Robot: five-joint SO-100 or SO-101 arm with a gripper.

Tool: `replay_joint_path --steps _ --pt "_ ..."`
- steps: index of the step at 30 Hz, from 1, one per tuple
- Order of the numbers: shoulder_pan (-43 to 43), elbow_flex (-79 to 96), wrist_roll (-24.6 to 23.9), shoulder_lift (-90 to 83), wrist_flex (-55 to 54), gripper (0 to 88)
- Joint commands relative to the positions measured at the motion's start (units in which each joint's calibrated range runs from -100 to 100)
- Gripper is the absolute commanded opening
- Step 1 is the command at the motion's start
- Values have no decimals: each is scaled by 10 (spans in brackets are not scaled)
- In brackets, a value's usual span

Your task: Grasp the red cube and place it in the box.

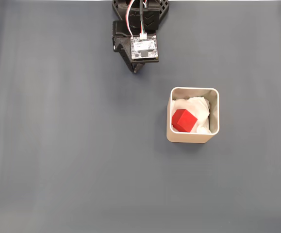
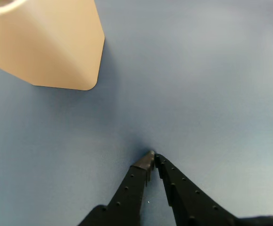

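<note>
**Cube in the box, gripper empty**

In the wrist view the gripper (image 2: pixel 153 157) reaches in from the bottom edge, its two black fingers (image 2: pixel 131 183) pressed together at the tips and holding nothing, over the bare blue-grey table (image 2: pixel 211 94). Farther off, at the upper left, stands the outer wall of the beige box (image 2: pixel 56 47). In the fixed view the arm (image 1: pixel 140 39) sits folded at the top edge, well apart from the box (image 1: pixel 192 138). The red cube (image 1: pixel 184 121) lies tilted inside the box, on crumpled white paper (image 1: pixel 198 108), toward its left wall.
</note>
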Motion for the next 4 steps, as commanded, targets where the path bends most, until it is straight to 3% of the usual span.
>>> replay_joint_path --steps 1,4 --pt "-5 4 -1 -14 11 8" --pt "-5 4 -1 -14 11 8"
